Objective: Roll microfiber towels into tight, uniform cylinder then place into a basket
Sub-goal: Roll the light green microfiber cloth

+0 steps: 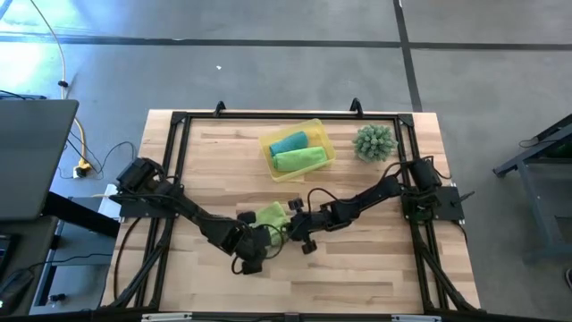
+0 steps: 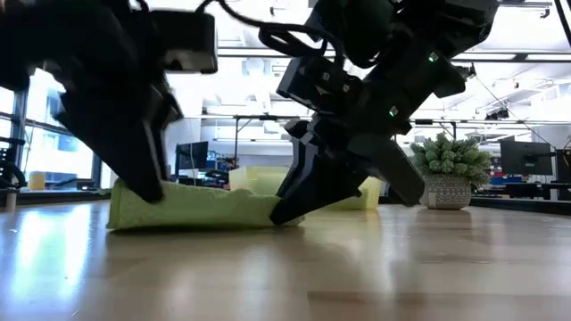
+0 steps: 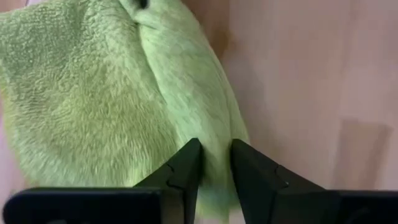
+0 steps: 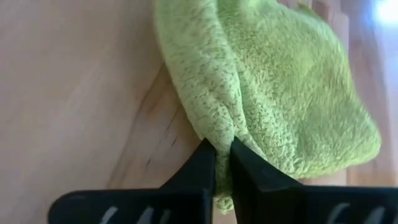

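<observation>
Left claw (image 3: 214, 163): low on the bench at one end of the loose lime-green towel (image 1: 273, 215); its two dark fingers straddle a raised fold of the cloth with a narrow gap between them. Whether they truly pinch the fold or only bracket it, I cannot tell.
Right claw (image 4: 222, 163): at the opposite end of that towel, clenched on a ridge of the cloth, the fabric squeezed between the nearly meeting fingers.
Loose towel: lies crumpled on the wooden bench (image 1: 357, 268) between the two claws, touching both. In the low view it shows as a flat, lumpy strip (image 2: 192, 207) resting on the wood, the left claw pressing one end and the right claw (image 2: 290, 209) down at the other.
Basket (image 1: 323, 132): the yellow tray sits beyond the claws, toward the far side of the bench, well apart from the towel they handle.
Towels in the basket: a teal roll (image 1: 288, 142) and a lime-green roll (image 1: 299, 159) lie side by side inside it, the green one on the side nearer the claws.
Plant (image 1: 374, 142): a spiky green ball just beside the basket, on the right arm's side; in the low view it stands in a pale pot (image 2: 449, 169) behind the right claw.
Arms: both reach in from the bench's sides and meet near its middle.
</observation>
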`<state>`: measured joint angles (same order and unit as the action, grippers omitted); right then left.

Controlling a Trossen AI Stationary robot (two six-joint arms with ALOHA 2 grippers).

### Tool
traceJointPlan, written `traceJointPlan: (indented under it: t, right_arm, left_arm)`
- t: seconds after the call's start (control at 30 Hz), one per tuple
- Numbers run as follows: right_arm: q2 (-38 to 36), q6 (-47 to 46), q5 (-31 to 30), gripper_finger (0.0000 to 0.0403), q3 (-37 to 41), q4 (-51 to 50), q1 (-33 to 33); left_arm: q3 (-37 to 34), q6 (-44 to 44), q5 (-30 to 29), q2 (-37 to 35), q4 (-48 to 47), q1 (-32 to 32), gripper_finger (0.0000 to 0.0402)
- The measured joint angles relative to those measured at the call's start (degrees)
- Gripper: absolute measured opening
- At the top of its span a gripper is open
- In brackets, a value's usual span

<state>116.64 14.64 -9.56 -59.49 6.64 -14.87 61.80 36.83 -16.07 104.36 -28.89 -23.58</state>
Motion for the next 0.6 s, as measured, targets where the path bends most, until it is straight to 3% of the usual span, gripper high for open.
traceJointPlan:
  t: [0.2, 0.37, 0.5, 0.6]
  right_arm:
    - [-0.3, -11.4, 9.7, 0.0004, 0.0, -1.0, 2.1]
    - [-0.2, -23.7, 26.5, 0.0004, 0.0, -1.2, 5.6]
    - [0.2, -31.4, 43.0, 0.0004, 0.3, -1.4, 8.9]
    - [0.2, -34.8, 47.3, 0.0004, 0.3, -1.5, 10.3]
  left_arm:
    - [6.0, -3.4, -1.2, -0.1, -6.0, -1.4, 0.0087]
    - [6.8, -2.3, -2.7, -0.2, -5.4, -2.9, 0.0087]
    - [6.8, 0.6, -8.6, -0.2, -5.4, -4.1, 0.0087]
    - [6.8, 2.7, -11.8, 0.0, -4.9, -4.6, 0.0087]
